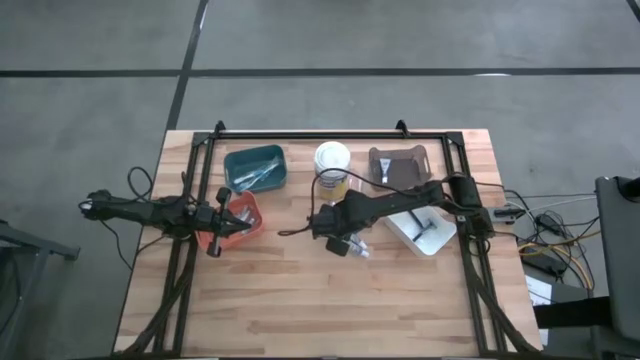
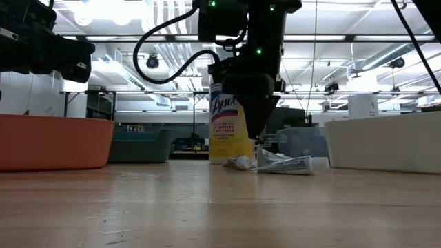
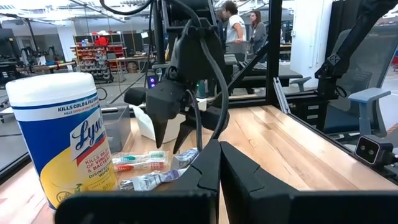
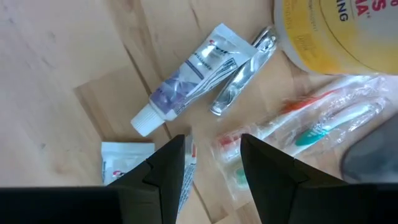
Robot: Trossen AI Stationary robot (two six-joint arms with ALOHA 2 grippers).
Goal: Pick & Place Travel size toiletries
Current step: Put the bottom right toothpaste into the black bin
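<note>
plastic-wrapped toothbrushes and a small toothpaste tube lay by the lysol tub, looking light and crinkly-slippery, best pinched mid-length, while the right gripper hung part-open, empty, above them.

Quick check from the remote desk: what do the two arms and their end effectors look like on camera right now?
Both arms are black, built of jointed tubular links with black cables looping alongside. The right end effector has two tapered, pointed black fingers; small green lights glow on its arm. The left end effector shows two flat, matte black fingers. No markings are legible.
</note>
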